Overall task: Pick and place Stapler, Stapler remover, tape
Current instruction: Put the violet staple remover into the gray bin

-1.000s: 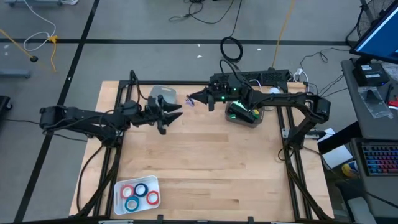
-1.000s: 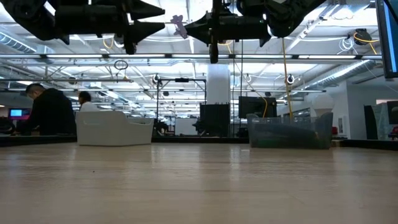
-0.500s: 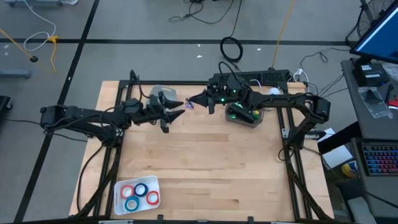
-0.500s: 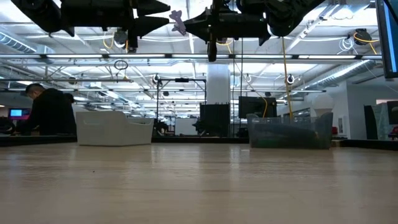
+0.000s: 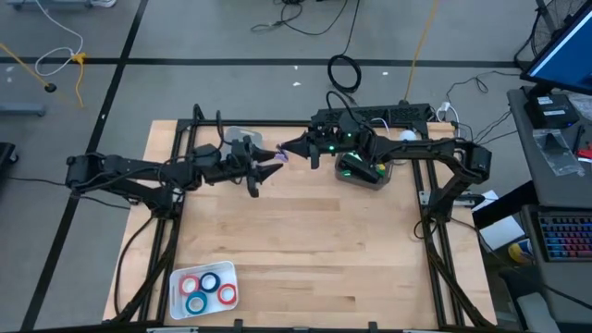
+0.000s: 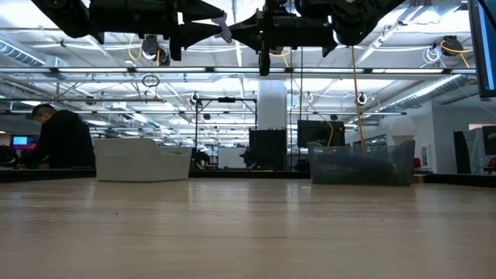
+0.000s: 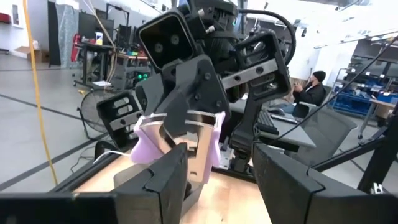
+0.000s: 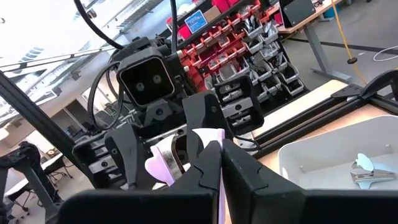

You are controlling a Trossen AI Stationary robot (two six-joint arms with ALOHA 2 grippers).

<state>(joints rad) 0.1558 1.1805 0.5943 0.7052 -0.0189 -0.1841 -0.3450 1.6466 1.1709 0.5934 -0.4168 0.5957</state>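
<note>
- High view: the two arms are meeting tip to tip above the far half of the wooden table [image 5: 305, 231]. The right gripper [image 5: 285, 148] is pinching a small lilac staple remover [image 5: 280, 154] with its fingers closed on it. The left gripper [image 5: 270, 166] is holding its fingers apart just beside that remover, not closed on anything.
- High view: a white bin [image 5: 242, 141] is sitting under the left arm at the far edge, and a clear bin [image 5: 365, 173] is lying under the right arm.
- High view: four rolls of tape [image 5: 207, 287], two red and two blue, are resting in a white tray [image 5: 181, 301] at the near left corner, well apart from both grippers.
- Low view: both grippers are hanging high over the table, with the lilac remover [image 6: 223, 28] between their tips; the white bin [image 6: 142, 160] and the clear bin [image 6: 361, 165] are standing at the far edge, and a person [image 6: 60, 138] is sitting in the room behind.
- Left wrist view: the left arm's spread fingers [image 7: 165, 180] are reaching up to either side of the remover [image 7: 148, 144], which the right gripper [image 7: 186, 124] is clamping.
- Right wrist view: the right arm's closed fingers [image 8: 208, 165] are gripping the remover [image 8: 163, 163], and a second, pale blue remover [image 8: 364, 170] is lying in the white bin [image 8: 317, 155].
</note>
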